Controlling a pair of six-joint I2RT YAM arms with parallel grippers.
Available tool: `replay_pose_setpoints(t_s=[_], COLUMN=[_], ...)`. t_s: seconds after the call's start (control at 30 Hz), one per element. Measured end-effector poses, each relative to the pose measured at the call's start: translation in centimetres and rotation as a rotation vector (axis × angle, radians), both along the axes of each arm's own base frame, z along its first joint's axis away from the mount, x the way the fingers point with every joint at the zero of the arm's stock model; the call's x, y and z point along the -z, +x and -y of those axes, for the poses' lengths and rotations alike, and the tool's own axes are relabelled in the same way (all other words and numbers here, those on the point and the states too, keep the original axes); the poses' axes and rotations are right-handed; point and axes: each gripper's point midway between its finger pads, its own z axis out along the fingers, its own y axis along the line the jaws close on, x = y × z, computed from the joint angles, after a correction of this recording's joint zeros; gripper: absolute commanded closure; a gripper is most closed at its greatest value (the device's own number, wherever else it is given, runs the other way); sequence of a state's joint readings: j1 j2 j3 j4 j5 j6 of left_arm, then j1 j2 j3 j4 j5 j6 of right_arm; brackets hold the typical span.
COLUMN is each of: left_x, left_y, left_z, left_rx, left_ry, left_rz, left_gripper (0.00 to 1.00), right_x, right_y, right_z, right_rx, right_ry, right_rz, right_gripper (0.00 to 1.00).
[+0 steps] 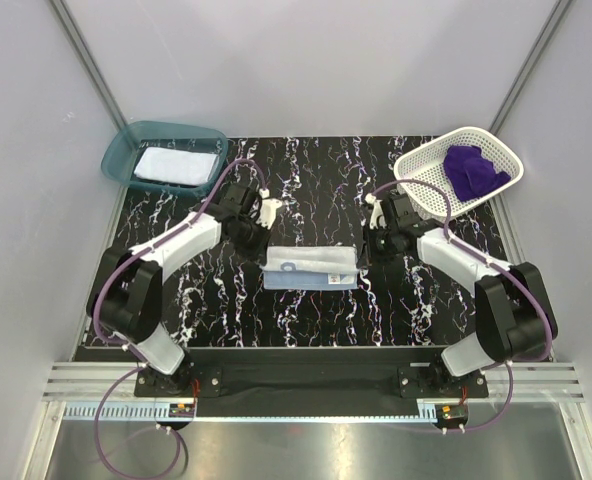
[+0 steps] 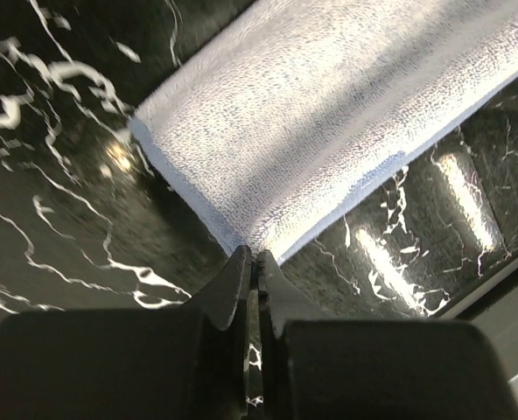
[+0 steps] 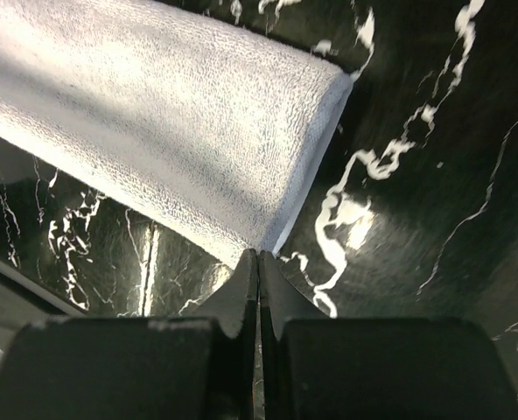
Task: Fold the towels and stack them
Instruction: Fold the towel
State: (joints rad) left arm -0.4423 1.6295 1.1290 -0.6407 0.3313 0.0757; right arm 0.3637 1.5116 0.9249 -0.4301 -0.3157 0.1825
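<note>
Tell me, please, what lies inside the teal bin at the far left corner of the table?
Inside the teal bin a white towel lies flat, covering most of its floor. Anything beneath the towel is hidden.

A folded light blue towel lies in the middle of the black marbled desk. The left tool stands at the near left corner of its upper layer and the right tool at the near right corner. A white towel lies in the teal bin, and a purple towel in the white mesh basket.
</note>
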Motion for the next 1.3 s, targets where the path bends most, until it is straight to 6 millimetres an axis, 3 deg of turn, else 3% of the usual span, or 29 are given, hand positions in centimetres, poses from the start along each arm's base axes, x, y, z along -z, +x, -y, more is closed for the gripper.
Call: replay_pose_setpoints(t_s=[0.13, 0.2, 0.23, 0.37, 0.57, 0.73, 0.87, 1.07, 1.2, 1.3], left_x=[0.8, 1.1, 1.3, 1.9, 0.8, -0.6, 1.0, 4.9, 4.7, 3.6], left_y=[-1.6, -2.4, -2.7, -3.9, -4.1, -3.0, -3.1, -4.3, -3.9, -3.0], left_z=[-0.3, -0.4, -0.5, -1.0, -1.1, 0.5, 0.8, 0.2, 0.1, 0.1], left_rx=[-0.017, -0.017, -0.021, -0.058, -0.155, -0.245, -0.314, -0.39, -0.421, -0.446], left_ry=[0.011, 0.018, 0.026, 0.064, 0.092, -0.005, -0.036, 0.025, 0.035, 0.013], left_rz=[-0.039, -0.054, -0.062, -0.104, -0.08, -0.047, -0.072, -0.181, -0.18, -0.161], left_gripper=[0.92, 0.67, 0.63, 0.62, 0.6, 0.61, 0.62, 0.6, 0.46, 0.43], right_x=[0.6, 1.2, 1.5, 2.4, 1.1, -0.2, 0.1, 2.8, 3.4, 3.3], right_y=[-1.6, -2.2, -2.6, -3.8, -4.0, -3.1, -2.7, -3.4, -3.4, -3.2], right_z=[-0.2, -0.2, -0.2, 0.1, -0.1, -0.8, -1.4, -0.8, -0.4, -0.2], right_rx=[0.022, 0.036, 0.043, 0.067, 0.108, 0.154, 0.182, 0.224, 0.242, 0.251], right_ry=[0.01, 0.012, 0.011, 0.004, 0.023, 0.071, 0.111, 0.077, 0.055, 0.042], right_rz=[-0.042, -0.067, -0.081, -0.134, -0.146, -0.138, -0.133, -0.183, -0.19, -0.182], right_gripper=[0.96, 0.82, 0.78, 0.65, 0.68, 0.72, 0.74, 0.75, 0.73, 0.68])
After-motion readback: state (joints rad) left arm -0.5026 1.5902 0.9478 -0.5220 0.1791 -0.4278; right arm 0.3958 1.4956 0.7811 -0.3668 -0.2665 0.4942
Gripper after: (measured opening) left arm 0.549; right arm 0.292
